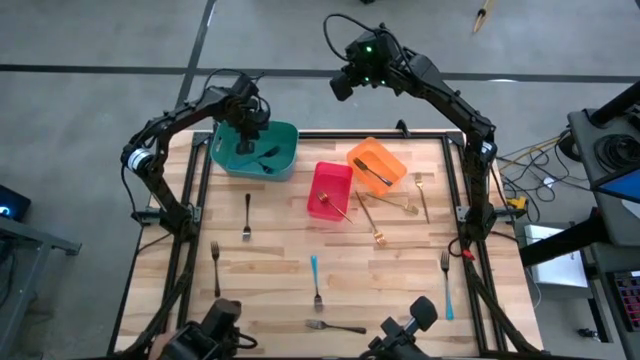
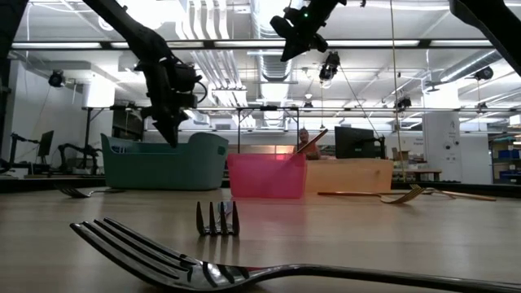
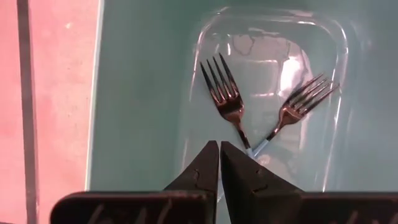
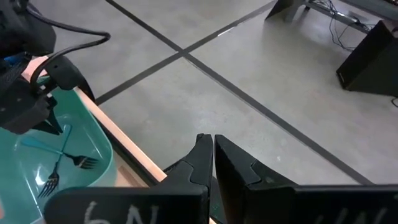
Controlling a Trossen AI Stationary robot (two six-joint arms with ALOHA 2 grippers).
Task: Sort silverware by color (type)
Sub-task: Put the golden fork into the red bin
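Forks [image 3: 227,99] in teal bin [image 1: 285,150]

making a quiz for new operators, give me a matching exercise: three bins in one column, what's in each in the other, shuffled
Things:
1. teal bin
2. red bin
3. orange bin

Contents:
A. a gold fork, its handle sticking out over the rim
B. one dark fork
C. two light-blue-handled forks, crossed

Pairs: 1-C, 2-A, 3-B
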